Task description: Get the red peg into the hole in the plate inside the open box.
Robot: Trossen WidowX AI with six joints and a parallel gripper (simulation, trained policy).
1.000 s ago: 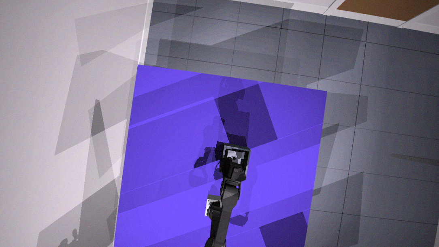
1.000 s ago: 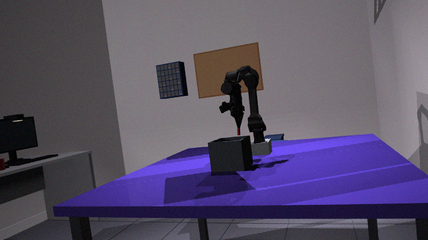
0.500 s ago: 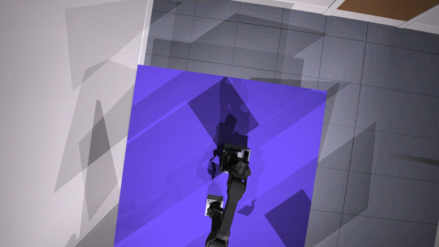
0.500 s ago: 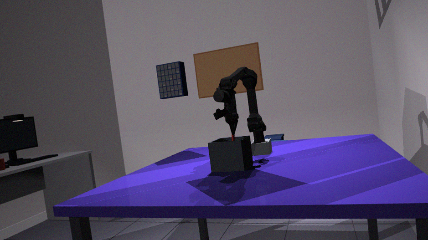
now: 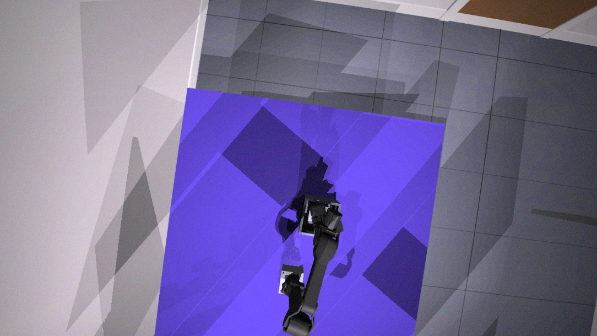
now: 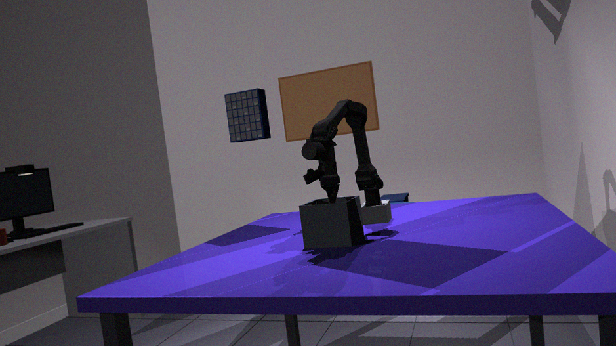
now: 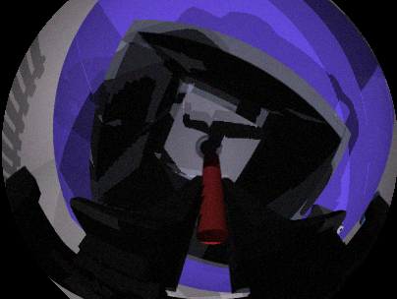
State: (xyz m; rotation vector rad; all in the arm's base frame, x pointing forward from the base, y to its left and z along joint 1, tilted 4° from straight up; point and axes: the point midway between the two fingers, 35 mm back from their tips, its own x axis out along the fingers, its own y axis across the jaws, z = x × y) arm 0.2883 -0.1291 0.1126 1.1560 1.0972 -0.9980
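My gripper [image 7: 211, 182] [image 6: 333, 200] points down with its fingertips just inside the mouth of the open dark grey box [image 6: 325, 225] [image 5: 323, 198]. In the wrist view it is shut on the red peg [image 7: 212, 204], which stands roughly upright between the fingers. The peg's far end is in shadow and lines up closely with the round hole [image 7: 208, 145] in the pale plate [image 7: 235, 153] at the box's bottom. Whether the tip is at or in the hole cannot be told. The exterior view does not show the peg; the box wall hides the inside.
The box walls surround the fingertips on all sides. The box stands on the purple table [image 5: 250, 233] [image 6: 239, 278]. The arm's pale base block [image 6: 377, 213] [image 5: 285, 275] stands behind the box in the exterior view. Dark shadows lie across the table and in the box.
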